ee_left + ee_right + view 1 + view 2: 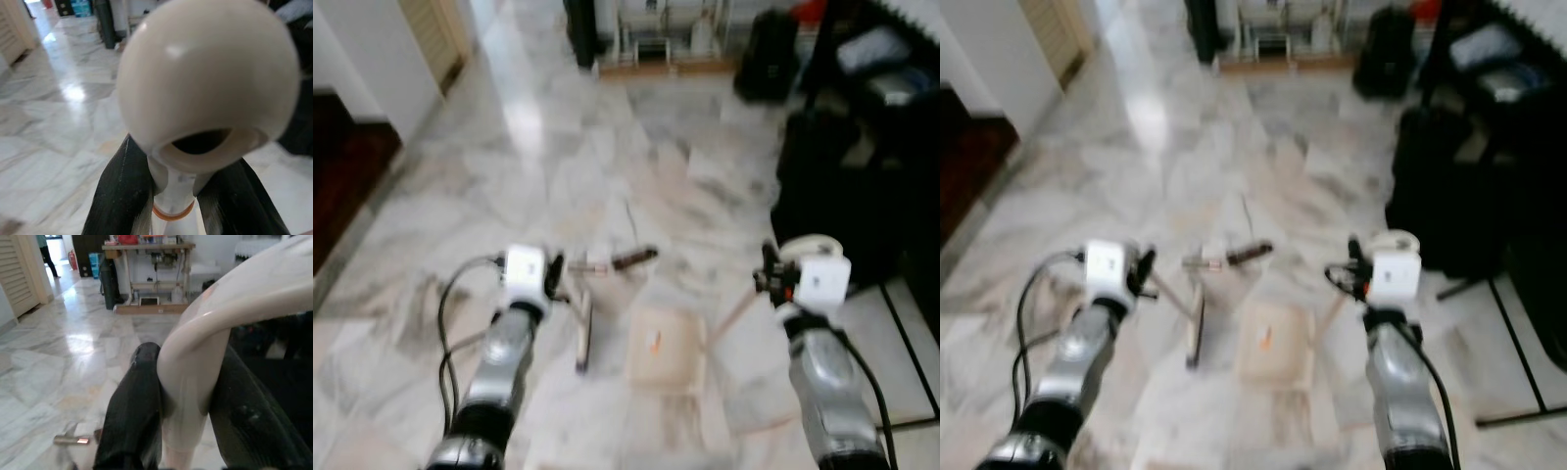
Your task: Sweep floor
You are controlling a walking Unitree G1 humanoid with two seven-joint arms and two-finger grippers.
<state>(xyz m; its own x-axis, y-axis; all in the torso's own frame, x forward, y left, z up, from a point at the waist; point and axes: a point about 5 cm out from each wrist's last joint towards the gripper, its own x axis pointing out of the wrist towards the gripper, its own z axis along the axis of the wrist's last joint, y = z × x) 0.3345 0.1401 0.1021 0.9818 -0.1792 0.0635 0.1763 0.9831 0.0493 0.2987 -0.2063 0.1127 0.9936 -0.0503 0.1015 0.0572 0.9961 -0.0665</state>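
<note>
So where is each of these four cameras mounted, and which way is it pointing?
Left eye view: on the head, facing down at the pale marble floor; both silver arms show.
Right eye view: beside it, same scene; shares the cream plastic dustpan.
Left wrist view: on the left wrist, along the left gripper shut on a cream round-ended handle.
Right wrist view: on the right wrist; right gripper shut on a cream curved handle.

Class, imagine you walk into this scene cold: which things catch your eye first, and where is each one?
First, the two silver arms reaching forward over the marble floor: the left hand is shut on the cream broom handle, the right hand on the cream dustpan handle. Between them on the floor lies the beige dustpan, with small debris just beyond it.
</note>
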